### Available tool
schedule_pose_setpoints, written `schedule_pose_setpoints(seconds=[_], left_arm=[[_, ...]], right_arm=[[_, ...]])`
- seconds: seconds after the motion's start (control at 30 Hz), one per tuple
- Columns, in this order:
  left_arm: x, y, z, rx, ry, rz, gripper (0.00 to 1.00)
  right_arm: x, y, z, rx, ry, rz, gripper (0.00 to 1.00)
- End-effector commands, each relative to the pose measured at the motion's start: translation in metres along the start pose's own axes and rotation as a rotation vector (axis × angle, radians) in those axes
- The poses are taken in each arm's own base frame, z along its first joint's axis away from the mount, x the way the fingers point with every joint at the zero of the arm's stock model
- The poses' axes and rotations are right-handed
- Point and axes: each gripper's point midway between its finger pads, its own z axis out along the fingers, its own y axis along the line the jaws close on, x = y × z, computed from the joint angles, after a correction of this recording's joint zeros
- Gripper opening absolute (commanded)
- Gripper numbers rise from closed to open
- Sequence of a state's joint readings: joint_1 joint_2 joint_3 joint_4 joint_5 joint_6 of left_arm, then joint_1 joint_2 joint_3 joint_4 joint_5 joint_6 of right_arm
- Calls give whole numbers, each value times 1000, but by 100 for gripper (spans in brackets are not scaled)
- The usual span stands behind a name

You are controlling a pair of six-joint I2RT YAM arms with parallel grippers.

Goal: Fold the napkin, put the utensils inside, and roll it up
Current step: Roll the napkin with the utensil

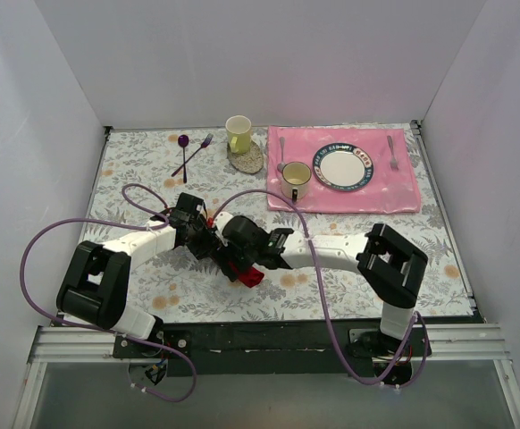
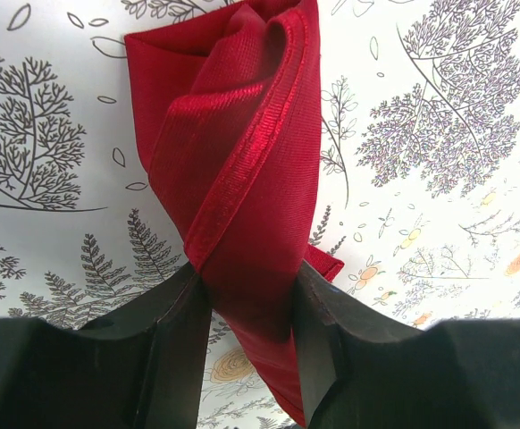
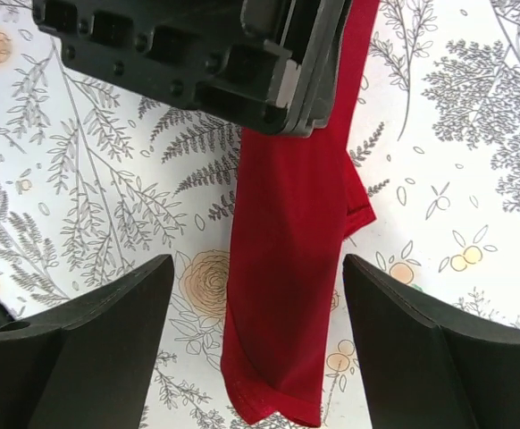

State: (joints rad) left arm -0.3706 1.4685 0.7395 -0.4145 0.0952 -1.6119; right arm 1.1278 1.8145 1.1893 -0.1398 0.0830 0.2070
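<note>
Left tool (image 2: 249, 286): clenched on the napkin (image 2: 242, 152). Both fingers (image 2: 184, 313) press the red cloth from opposite sides, and the fabric bulges slightly above the pinch.

Napkin condition: gathered into a narrow, loosely twisted roll. A stitched hem runs diagonally across it from the left tool's grip up to the far end. The roll lies on the counter (image 1: 376, 232), extending away from the left tool's fingers. A short length also passes back between them toward the wrist.

Right tool (image 3: 257, 268): released. Its two fingers (image 3: 126, 313) stand wide apart on either side of the roll, with patterned counter showing between each finger and the cloth. No contact is seen. The free end of the napkin lies between these fingers, and a small corner of cloth sticks out toward the right one. The left tool's black body crosses the roll just beyond the right tool's fingertips.

Overhead view: the two tools meet nose to nose near the front middle of the counter, with the red cloth beneath them.

Other items, all well beyond both tools:
- A pink placemat (image 1: 394, 192) carries a plate (image 1: 341, 167) and a cream mug (image 1: 296, 181).
- A yellow mug (image 1: 239, 134) stands on a coaster (image 1: 251, 164).
- A purple spoon and fork (image 1: 188, 156) lie crossed.
</note>
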Motion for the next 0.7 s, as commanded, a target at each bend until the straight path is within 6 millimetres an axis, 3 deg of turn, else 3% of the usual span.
schedule_pose_setpoints(seconds=[0.0, 0.23, 0.4, 0.53, 0.57, 0.6, 0.67], left_arm=[[1, -5, -7, 14, 2, 0, 36], [4, -7, -7, 26, 20, -10, 37], [3, -10, -10, 38, 15, -8, 38], [-1, -11, -16, 40, -6, -4, 54], [-3, -13, -19, 42, -15, 3, 62], [-4, -13, -21, 42, -23, 7, 66], [-10, -14, -30, 41, -59, 15, 71]], right_arm=[[-12, -18, 0, 164, -30, -64, 84], [-1, -10, 23, 194, 16, -101, 78], [8, -12, 30, 157, 33, -44, 64], [7, -7, 28, 29, 14, 52, 51], [5, -6, 27, -2, 8, 72, 49], [10, -15, 28, -24, 15, 122, 47], [3, -1, 25, -189, -12, 179, 47]])
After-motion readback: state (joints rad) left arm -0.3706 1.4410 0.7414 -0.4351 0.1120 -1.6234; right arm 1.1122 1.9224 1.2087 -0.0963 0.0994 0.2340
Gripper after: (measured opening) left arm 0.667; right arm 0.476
